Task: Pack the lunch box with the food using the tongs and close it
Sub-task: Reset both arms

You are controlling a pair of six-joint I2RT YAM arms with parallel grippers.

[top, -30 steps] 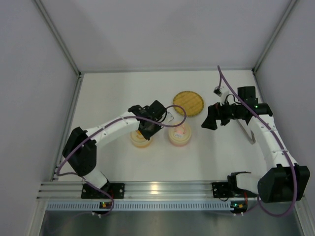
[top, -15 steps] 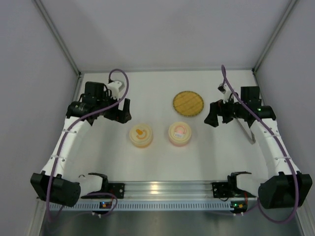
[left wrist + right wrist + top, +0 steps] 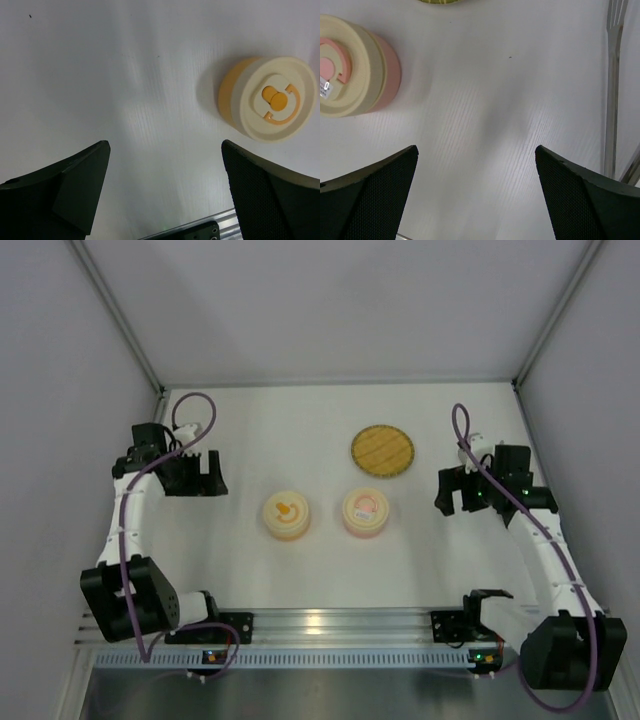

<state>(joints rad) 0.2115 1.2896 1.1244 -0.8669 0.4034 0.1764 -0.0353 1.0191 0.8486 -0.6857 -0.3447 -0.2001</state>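
The left arm has swung off the orange box (image 3: 287,516) to the table's (image 3: 300,420) left side. The right arm has drawn back slightly toward the right.

The tongs (image 3: 611,85) lie flat on the table just right of the right tool (image 3: 442,493), outside its right finger and untouched. From above, the arm hides them. Both tools stand wide apart and empty.

With no food in sight and both lids on, packing and closing look done, so the step in hand is probably the retreat. To do it well, lift the right wrist straight up before swinging it, so nothing drags the tongs. Keep the left tool (image 3: 212,475) clear of the boxes too.

The tongs' long axis runs near to far, with the scalloped tip pointing away from the arm bases. Their two arms seem to converge toward the near end, but the joint is out of frame.

The orange box and the pink box (image 3: 366,512) sit between the tools. The plate (image 3: 382,449) lies beyond the pink box.
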